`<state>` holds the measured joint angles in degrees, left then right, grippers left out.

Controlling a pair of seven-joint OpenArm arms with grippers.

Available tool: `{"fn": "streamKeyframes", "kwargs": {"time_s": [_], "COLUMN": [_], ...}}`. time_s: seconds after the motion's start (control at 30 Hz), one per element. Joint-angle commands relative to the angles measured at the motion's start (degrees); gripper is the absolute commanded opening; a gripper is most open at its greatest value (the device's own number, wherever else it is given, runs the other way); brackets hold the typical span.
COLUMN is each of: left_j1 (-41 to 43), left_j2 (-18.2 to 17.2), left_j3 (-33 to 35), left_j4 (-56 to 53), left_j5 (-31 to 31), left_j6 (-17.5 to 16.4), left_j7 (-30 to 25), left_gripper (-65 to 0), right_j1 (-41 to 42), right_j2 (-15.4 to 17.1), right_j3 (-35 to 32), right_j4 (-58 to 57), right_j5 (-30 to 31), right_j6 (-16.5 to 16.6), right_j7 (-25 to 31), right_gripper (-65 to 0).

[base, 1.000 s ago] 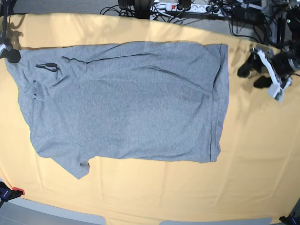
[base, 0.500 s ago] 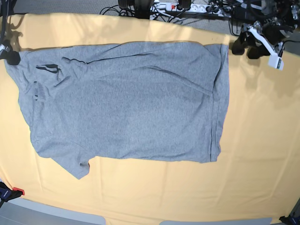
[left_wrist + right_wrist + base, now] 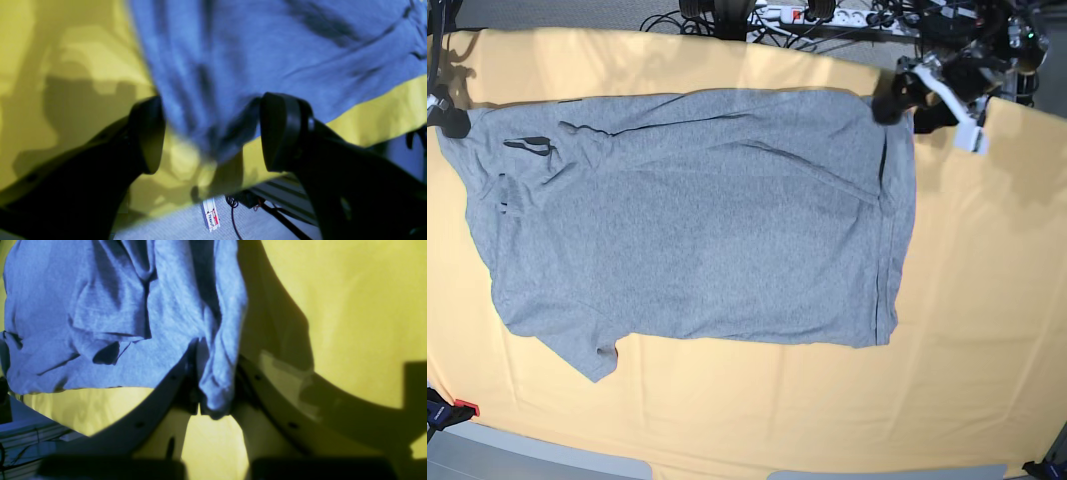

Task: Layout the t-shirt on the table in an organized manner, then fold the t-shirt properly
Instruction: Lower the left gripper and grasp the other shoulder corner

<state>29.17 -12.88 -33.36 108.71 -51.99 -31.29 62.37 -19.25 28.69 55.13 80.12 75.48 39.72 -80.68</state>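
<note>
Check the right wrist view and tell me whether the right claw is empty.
No, the right claw is closed on a bunched fold of the grey t-shirt.

"PEANUT" can be read on a small label [image 3: 212,218] beyond the far edge of the table [image 3: 180,196]; its finer print is too small.
</note>
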Motion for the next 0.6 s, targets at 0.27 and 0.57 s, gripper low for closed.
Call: {"fn": "streamKeyframes", "kwargs": {"time_s": [0.27,0.57], "left_j1": [0.5,-2.4], "left_j2": [-0.5,-2.7], "left_j3": [3.4,-2.9], "left_j4": [0.7,0.7], "left_j5": [1.3,1.7], "left_j6": [0.1,0.0], "left_j7": [0.2,0.3], "left_gripper": [-23.7,-65.0], "right_j1": [0.0,0.0], "right_j2": [1.7,2.6], "right_j3": [0.4,0.4], "right_j4": [0.8,0.8], "right_j5": [1.0,1.0], "right_j6": [0.3,0.3], "right_j7": [0.7,0.7], "right_gripper": [-65.0,-65.0]}}
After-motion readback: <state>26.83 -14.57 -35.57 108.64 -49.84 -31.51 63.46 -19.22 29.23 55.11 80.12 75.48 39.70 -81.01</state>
